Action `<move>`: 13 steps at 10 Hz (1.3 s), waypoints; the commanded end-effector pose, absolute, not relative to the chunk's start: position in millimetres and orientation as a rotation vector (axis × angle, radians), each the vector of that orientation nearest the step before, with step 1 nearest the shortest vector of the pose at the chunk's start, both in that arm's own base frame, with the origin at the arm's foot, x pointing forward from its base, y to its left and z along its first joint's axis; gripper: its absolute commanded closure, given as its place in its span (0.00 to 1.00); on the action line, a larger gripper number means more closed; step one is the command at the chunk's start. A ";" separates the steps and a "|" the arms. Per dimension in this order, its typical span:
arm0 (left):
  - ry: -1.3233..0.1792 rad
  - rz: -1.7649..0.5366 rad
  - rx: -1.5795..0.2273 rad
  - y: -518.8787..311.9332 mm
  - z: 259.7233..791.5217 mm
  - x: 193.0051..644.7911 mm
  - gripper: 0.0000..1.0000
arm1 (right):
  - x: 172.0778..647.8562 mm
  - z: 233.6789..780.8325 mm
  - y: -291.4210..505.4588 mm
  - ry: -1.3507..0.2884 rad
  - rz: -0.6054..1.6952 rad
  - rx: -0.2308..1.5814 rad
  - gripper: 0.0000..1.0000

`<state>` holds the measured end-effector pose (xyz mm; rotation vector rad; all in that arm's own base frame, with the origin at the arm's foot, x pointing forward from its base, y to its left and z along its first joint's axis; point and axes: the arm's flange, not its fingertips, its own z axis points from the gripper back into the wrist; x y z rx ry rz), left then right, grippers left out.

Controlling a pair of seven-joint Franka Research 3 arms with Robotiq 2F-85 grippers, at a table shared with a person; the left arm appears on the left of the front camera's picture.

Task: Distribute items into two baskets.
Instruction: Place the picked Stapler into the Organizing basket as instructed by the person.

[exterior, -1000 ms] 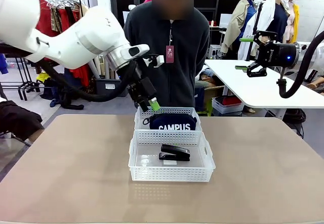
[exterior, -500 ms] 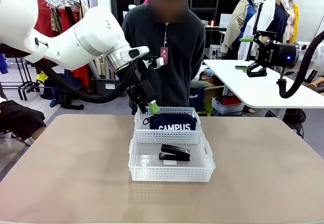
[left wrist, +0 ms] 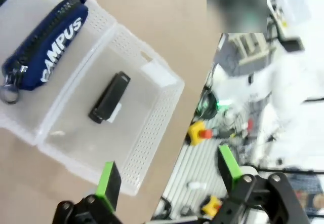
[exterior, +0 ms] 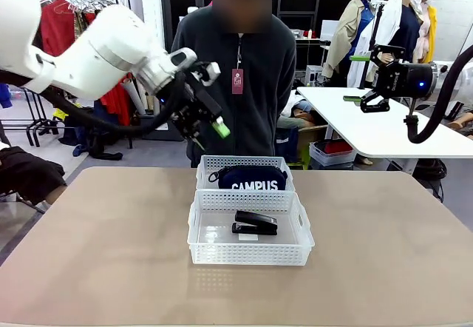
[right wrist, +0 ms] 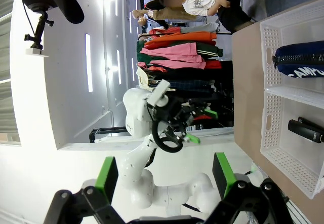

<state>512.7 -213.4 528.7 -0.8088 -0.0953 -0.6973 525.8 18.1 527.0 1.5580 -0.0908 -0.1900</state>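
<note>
Left gripper (exterior: 209,127): jaws spread wide, holding nothing, raised above the worktop's far edge. Right gripper (exterior: 362,79): jaws spread, empty, off the worktop's right side. Navy blue soft zip pouch (exterior: 251,178) lettered "CAMPUS" lies in the far translucent white lattice plastic basket (exterior: 244,162); small black desk stapler (exterior: 255,223) lies in the near matching basket (exterior: 250,254), mid-worktop.
</note>
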 end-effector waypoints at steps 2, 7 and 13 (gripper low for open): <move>-0.074 -0.407 -1.088 -159.3 549.4 537.8 0.00 | 524.2 528.5 19.7 -0.103 -0.204 1.568 0.00; -0.128 -0.343 -1.495 -63.8 556.3 560.1 0.00 | 524.2 528.5 19.7 -0.103 -0.204 1.568 0.00; -0.143 -0.285 -1.511 -36.9 540.2 556.7 0.00 | 524.2 528.5 19.7 -0.103 -0.204 1.568 0.00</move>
